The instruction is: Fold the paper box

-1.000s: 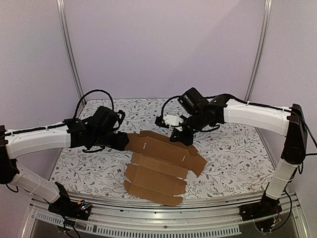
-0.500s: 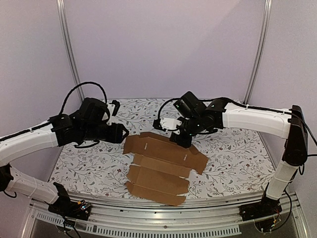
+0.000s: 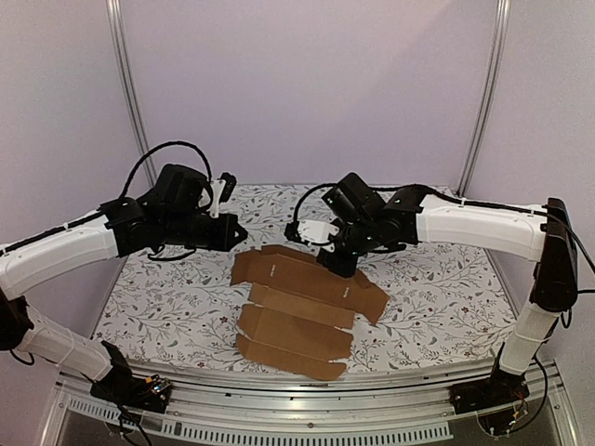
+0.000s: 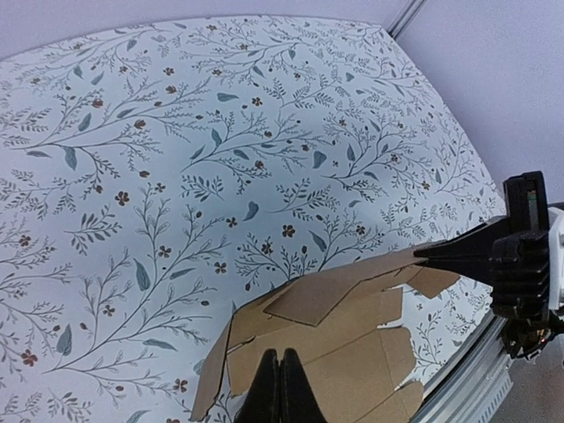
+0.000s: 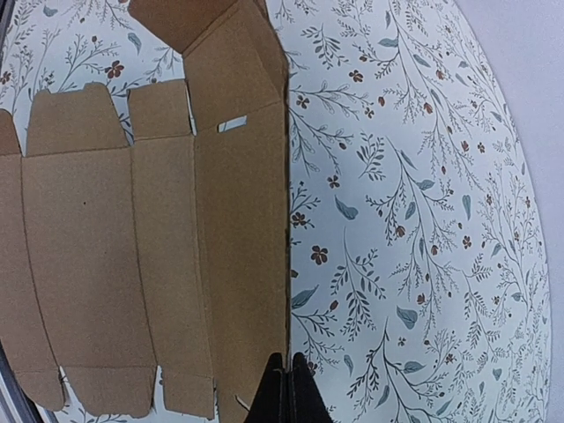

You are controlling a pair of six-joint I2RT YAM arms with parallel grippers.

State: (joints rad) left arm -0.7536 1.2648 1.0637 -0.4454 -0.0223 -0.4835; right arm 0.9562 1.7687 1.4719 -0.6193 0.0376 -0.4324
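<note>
1. The left gripper hovered above the floral table, just off the sheet's far left corner; its fingers were pressed together, holding nothing.
2. The paper box lay as an unfolded die-cut sheet at the table's middle, between the two arms; its near panels lay flat; its far panel tilted upward.
3. The right gripper was clamped on that raised far edge; its fingers met over the cardboard.

Matt brown cardbd paper box; matt floral-print table cover.
</note>
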